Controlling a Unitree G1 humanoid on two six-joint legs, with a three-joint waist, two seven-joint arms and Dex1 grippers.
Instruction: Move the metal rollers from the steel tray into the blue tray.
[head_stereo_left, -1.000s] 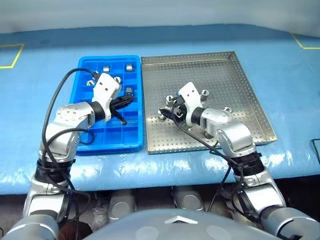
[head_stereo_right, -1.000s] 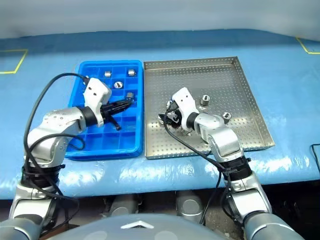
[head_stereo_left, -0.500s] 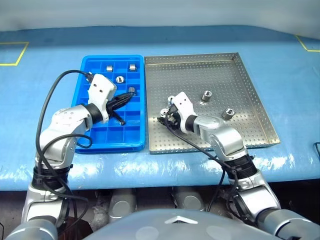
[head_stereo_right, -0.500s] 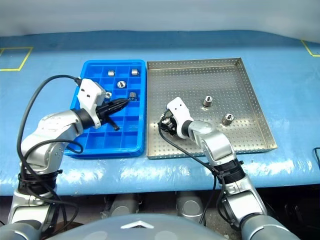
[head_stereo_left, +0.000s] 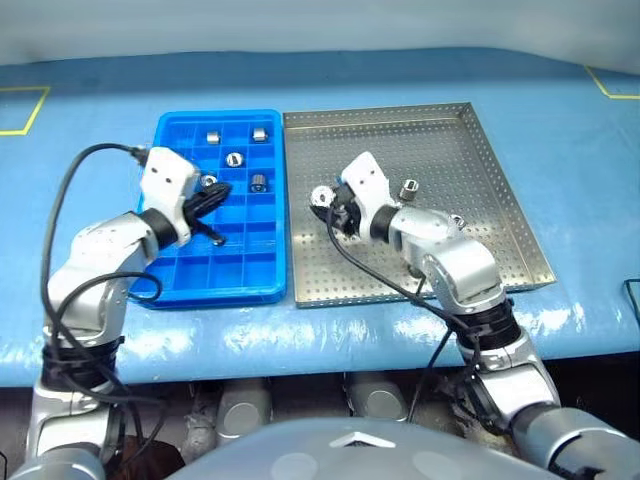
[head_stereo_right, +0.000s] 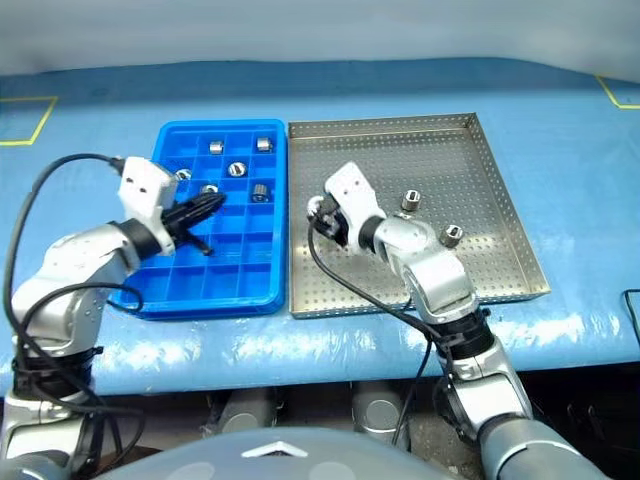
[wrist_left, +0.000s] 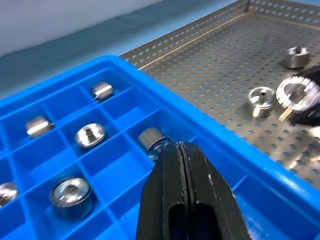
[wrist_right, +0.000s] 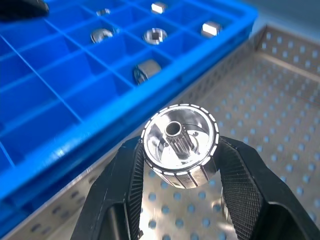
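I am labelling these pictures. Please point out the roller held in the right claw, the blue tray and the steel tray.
Held roller (wrist_right: 180, 145): right wrist view, its hollow end face.
Blue tray (head_stereo_left: 232, 293): left eye view, near rim.
Steel tray (head_stereo_left: 440, 130): left eye view, bare perforated floor.

counter (head_stereo_left: 420, 70): blue glossy cover, yellow tape marks at far corners | blue tray (head_stereo_left: 168, 285) left-centre | steel tray (head_stereo_left: 520, 240) just beside, right

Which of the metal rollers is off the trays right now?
The roller clamped in the right gripper, raised above the steel tray; the others lie in trays.
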